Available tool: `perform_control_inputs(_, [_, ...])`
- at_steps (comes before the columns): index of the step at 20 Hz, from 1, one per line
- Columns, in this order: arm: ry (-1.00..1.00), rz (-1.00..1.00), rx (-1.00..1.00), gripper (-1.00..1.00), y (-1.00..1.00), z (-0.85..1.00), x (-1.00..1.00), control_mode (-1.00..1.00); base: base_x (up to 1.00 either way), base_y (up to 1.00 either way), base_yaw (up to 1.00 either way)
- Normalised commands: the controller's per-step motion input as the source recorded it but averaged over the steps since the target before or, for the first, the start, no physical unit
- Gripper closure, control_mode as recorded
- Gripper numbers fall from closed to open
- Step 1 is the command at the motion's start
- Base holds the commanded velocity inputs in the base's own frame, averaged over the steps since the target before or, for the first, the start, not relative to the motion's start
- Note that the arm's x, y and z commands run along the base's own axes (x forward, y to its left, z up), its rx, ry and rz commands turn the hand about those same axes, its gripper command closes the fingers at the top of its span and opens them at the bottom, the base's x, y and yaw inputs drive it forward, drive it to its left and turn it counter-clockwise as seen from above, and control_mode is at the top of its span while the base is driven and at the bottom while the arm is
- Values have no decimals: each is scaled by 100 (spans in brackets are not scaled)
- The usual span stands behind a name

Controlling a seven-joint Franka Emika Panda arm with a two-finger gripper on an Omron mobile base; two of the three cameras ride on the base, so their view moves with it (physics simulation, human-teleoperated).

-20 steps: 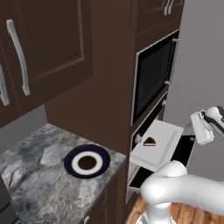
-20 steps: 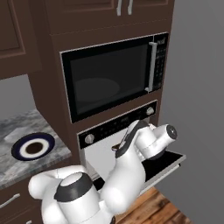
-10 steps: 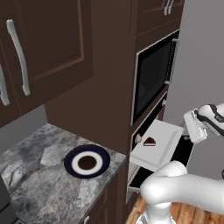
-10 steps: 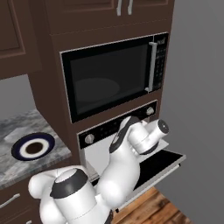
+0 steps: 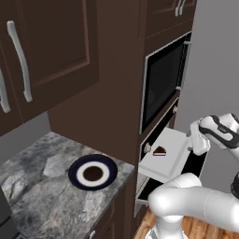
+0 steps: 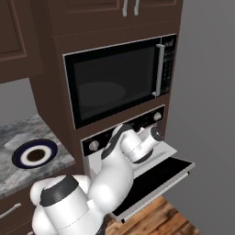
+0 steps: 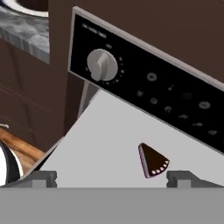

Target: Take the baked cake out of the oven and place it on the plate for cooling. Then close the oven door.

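The baked cake [image 7: 153,161] is seen at lower centre of the hand view, lying on a pale pulled-out oven tray [image 7: 109,135]. The gripper [image 7: 111,177] is spread wide, grasping nothing. The plate [image 5: 93,171] rests on the counter [image 5: 42,196], lower left.

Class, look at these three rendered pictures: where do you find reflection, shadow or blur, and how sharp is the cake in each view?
Right base view: faint pale sheen on the microwave glass. Left base view: the plate casts hardly any shadow on the counter; the cake is tiny but crisp. Hand view: cake sharp, oven panel markings slightly soft.
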Motion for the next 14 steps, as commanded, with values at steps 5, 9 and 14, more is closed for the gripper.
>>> perform_control_inputs(5, [6, -5, -1, -100, 20, -24, 0, -100, 0, 0, 0])
perform_control_inputs(9, [12, 0, 0, -100, 1, -27, 0, -100, 0, 0, 0])
perform_control_inputs(14, [5, 0, 0, -100, 0, -12, 0, -100, 0, 0, 0])
